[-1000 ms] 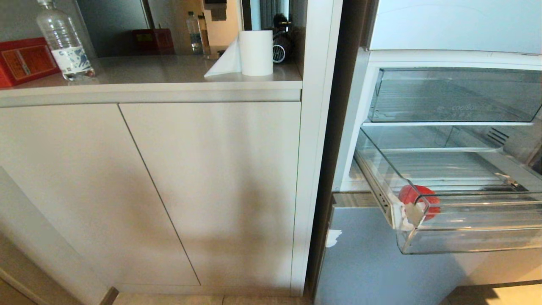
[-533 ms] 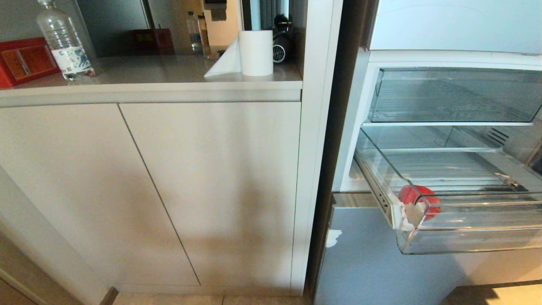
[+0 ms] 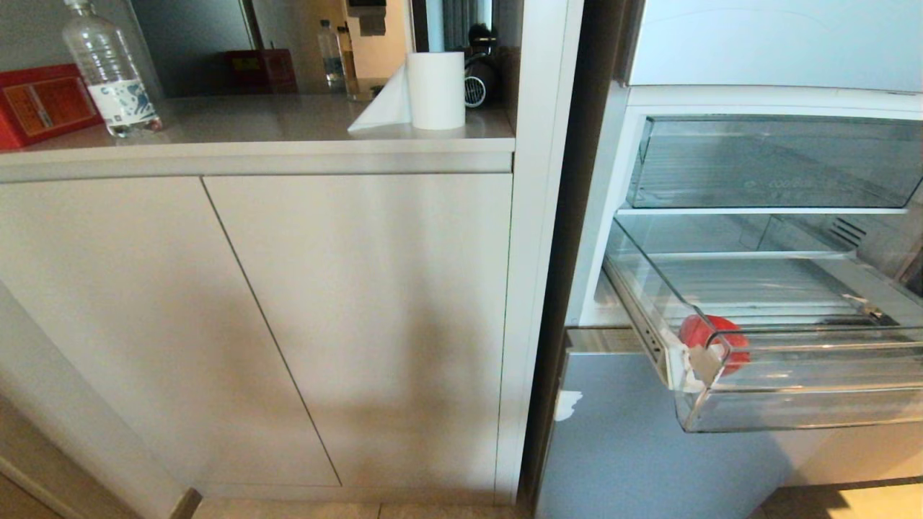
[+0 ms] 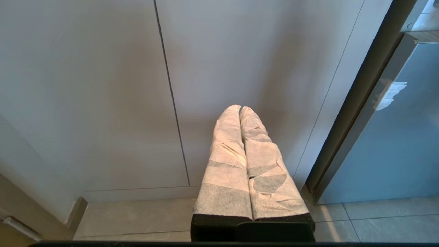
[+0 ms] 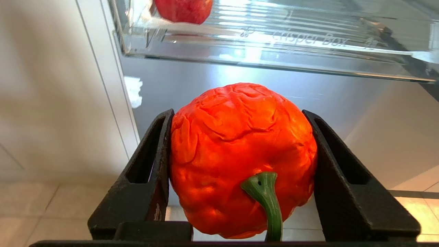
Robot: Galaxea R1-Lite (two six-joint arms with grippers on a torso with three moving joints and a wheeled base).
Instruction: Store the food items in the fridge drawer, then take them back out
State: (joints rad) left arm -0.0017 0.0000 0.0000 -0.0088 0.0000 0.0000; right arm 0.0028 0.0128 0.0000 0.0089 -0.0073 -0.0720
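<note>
Well, little has changed up top: across the head view's pictures the pulled-out fridge drawer [image 3: 793, 375] sits exactly where it sat a second ago, low at the right of the frame, with one red fruit [image 3: 710, 342] resting in its near left corner. Neither of my arms shows there at any point.

My right gripper [image 5: 240, 147] is where the work is. In the right wrist view its two black fingers [image 5: 147, 164] stand fairly wide and press either side of a second red fruit [image 5: 240, 157] — wrinkled skin, green stem curling toward the camera. So it is firmly in my hold, filling the middle of that frame. Above it, along the upper edge, the drawer's clear front lip [image 5: 274, 51] runs across, lettering on it, and the first fruit peeks through at upper left. That puts my load below and in front of the drawer, not over it.

My left gripper [image 4: 240, 113] hangs idle, its wrapped fingers pressed together on nothing, pointing at the cabinet door [image 4: 103, 85] and floor tiles.

I read this as one piece stored and one in hand — whether it is going in or has just come out I cannot tell. If in, it must rise over that lip before I let go.
</note>
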